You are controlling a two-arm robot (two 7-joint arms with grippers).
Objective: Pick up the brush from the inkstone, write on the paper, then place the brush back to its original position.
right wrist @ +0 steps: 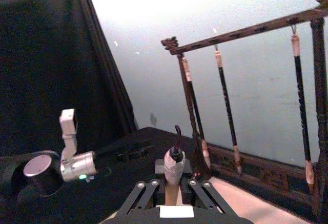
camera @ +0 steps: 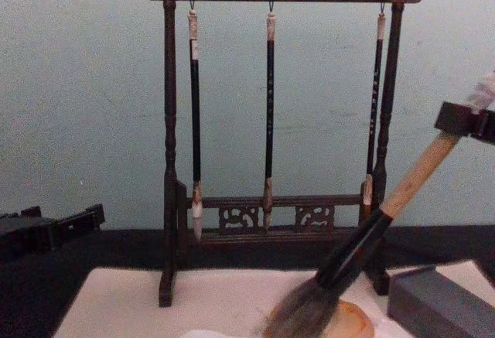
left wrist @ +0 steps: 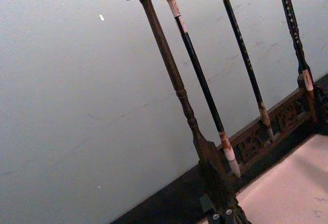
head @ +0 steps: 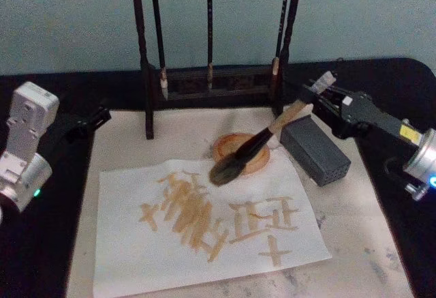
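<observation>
Pale blue-green wall (head: 68,18) backs a black table (head: 48,257), on which a beige mat (head: 361,243) carries a white sheet of paper (head: 129,243) marked with tan strokes at the lower centre of the head view. At the top centre stands a dark wooden rack (head: 211,83) with three thin brushes (camera: 270,106) hanging from its bar. The inkstone (head: 225,146) sits at mid-frame, just above the paper's upper edge, with a grey block (head: 315,149) just to its right. The brush (head: 255,144) slants across the dish from upper right to lower left. Its bushy head lies over the dish's lower-left rim and reaches the paper's edge. The right gripper (head: 317,97), coming in from the right edge, is clamped on the tan handle near its taped top end, and the right wrist view shows the handle pinched between the fingers. The left gripper (head: 95,119) is parked at the left edge of the frame, over the black cloth and well apart from the paper.
</observation>
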